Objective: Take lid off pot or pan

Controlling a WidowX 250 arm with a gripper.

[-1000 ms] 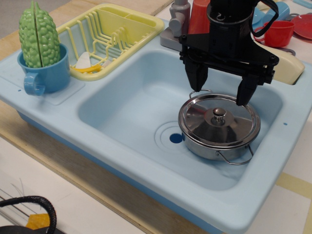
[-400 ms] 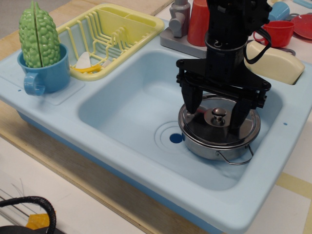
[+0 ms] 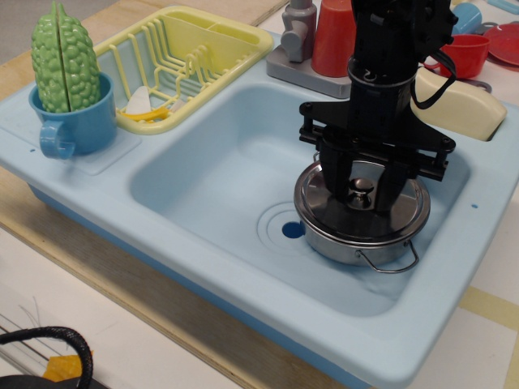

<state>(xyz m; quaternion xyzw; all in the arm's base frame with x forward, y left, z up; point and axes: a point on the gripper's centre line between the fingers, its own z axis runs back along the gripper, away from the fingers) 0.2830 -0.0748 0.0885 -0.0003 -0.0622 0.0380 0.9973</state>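
The shiny steel pot stands in the right part of the light-blue sink, with one wire loop handle at its front. The flat steel lid lies on it, level, its small round knob at the centre. My black gripper is straight above, lowered onto the lid. Its two fingers stand close on either side of the knob and seem to pinch it. The pot's far handle is mostly hidden behind the gripper.
The drain hole is just left of the pot. A yellow dish rack sits at the back left, and a blue cup holding a green vegetable at the far left. Red cups, a grey faucet and a cream block stand behind the sink.
The gripper came down from above the lid to the knob and its fingers closed in from wide apart. The pot shifted slightly left. The lid still lies on the pot.
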